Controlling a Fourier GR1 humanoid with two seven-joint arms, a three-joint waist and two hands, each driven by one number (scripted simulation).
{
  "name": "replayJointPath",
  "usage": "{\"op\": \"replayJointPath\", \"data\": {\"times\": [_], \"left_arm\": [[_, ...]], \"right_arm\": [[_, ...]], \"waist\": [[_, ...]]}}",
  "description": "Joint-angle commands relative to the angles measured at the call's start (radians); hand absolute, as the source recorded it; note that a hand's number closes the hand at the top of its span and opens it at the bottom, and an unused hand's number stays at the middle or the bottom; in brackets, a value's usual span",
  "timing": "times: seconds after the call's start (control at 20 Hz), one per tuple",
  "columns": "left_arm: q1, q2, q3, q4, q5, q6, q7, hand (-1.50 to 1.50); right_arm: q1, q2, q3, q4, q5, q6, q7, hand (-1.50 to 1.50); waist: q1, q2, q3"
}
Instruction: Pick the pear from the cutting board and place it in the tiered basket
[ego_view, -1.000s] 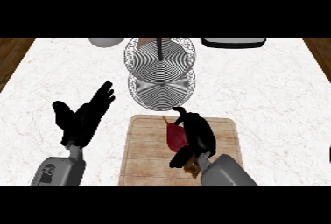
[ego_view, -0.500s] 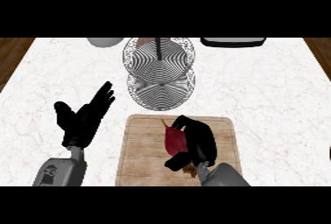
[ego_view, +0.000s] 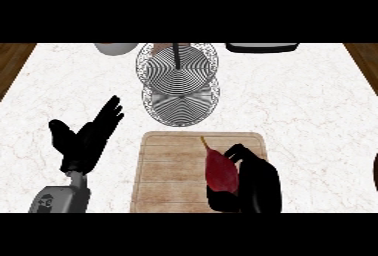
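my right hand curled round the red pear above the cutting board, tiered basket just past its far edge, my left hand open alongside, marble counter wide both sides

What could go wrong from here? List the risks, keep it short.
1. The right hand curls round only one side of the pear, which is lifted above the cutting board; it may roll or slip out as it moves.
2. The tiered basket sits just beyond the board, with a central post and stacked tiers; the hand or pear may knock a rim on the way in.
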Motion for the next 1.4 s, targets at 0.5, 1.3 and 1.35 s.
{"op": "replayJointPath", "data": {"times": [0.5, 1.3, 1.35], "left_arm": [[-0.020, -0.003, 0.010, 0.019, 0.010, -0.006, 0.022, 0.00], [-0.054, -0.043, -0.040, 0.026, -0.032, 0.009, 0.007, 0.00], [-0.055, -0.026, -0.034, 0.021, -0.026, -0.005, 0.017, 0.00]], "right_arm": [[-0.197, 0.130, 0.115, -0.663, 0.403, 0.491, 0.318, 1.50], [-0.762, 0.131, -0.335, -0.218, 0.083, 0.564, 0.299, 1.50], [-0.816, 0.132, -0.425, -0.171, 0.059, 0.575, 0.251, 1.50]], "waist": [[0.012, 0.003, -0.002], [0.061, 0.014, -0.003], [0.068, 0.017, -0.003]]}}
